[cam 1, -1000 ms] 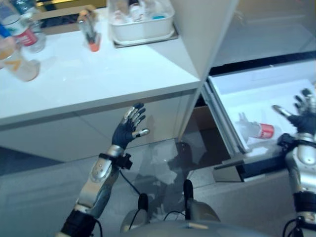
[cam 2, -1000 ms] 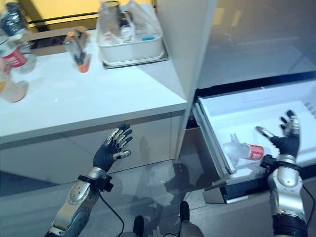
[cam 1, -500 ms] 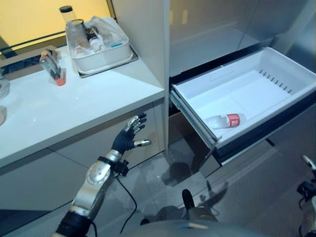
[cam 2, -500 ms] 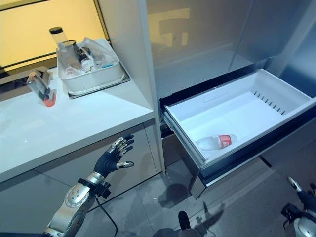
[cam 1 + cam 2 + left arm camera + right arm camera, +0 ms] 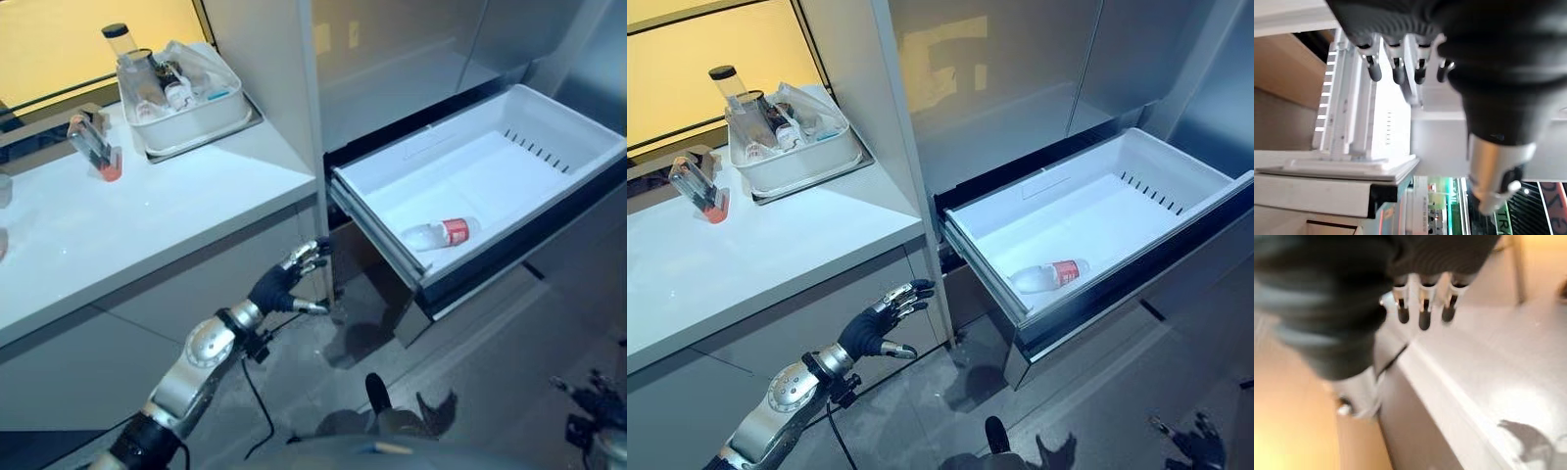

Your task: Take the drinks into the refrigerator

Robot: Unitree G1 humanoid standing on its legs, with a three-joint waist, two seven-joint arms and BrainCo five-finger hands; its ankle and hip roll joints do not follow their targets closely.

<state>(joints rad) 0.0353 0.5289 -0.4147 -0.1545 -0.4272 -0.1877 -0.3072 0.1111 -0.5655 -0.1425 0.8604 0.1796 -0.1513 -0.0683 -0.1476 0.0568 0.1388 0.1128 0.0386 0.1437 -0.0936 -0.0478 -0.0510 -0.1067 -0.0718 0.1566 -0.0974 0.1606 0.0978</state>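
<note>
A clear drink bottle with a red label (image 5: 438,233) lies on its side in the front left corner of the open white refrigerator drawer (image 5: 373,225). My left hand (image 5: 279,286) hangs open in front of the counter, just left of the drawer's near corner, empty, its fingers (image 5: 1397,69) straight and pointing at the drawer's side rail. My right hand (image 5: 590,399) is low at the bottom right, well below the drawer front and apart from it, open and empty, with straight fingers (image 5: 1422,309).
On the white counter (image 5: 147,215) at the left a white tray (image 5: 186,125) holds several containers, and a clear container with an orange base stands beside it. A tall grey panel (image 5: 265,88) separates counter and refrigerator. Grey floor lies below the drawer.
The camera has swung right and up. My right hand has left the drawer by the bottle and dropped low. My left hand has shifted right toward the drawer's corner.
</note>
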